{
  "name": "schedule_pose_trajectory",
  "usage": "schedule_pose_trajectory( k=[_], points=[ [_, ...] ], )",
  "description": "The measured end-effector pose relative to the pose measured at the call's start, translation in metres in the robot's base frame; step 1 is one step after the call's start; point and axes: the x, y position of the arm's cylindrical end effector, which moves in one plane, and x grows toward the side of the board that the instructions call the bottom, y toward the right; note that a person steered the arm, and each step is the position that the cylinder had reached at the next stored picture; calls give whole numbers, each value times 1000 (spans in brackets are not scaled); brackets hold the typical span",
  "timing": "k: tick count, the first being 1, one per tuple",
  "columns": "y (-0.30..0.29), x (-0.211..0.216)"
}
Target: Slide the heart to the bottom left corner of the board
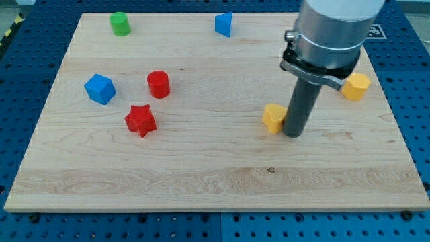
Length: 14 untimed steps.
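Observation:
A yellow block [273, 117], partly hidden by my rod so its shape is hard to make out, lies right of the board's centre. My tip [293, 134] rests on the board right beside it, on its right side, touching or nearly touching it. The rod [300, 107] hangs down from the grey arm [329, 33] at the view's upper right.
The wooden board [201, 181] carries a red star [140, 120], a red cylinder [158, 84], a blue cube-like block [100, 89], a green cylinder [120, 23], a blue angular block [224, 24] and a yellow hexagon-like block [355, 87]. Blue perforated table surrounds the board.

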Motion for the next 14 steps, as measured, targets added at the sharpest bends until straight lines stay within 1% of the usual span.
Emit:
schedule_pose_trajectory(
  k=[1,2,3,5,6,7,8,9,10,14],
  points=[
    [7,0],
    [28,0],
    [28,-1],
    [-9,-2],
    [-12,-2],
    [-13,-42],
    [-14,-63],
    [-26,-85],
    [-34,-62],
    [-42,-45]
  ],
)
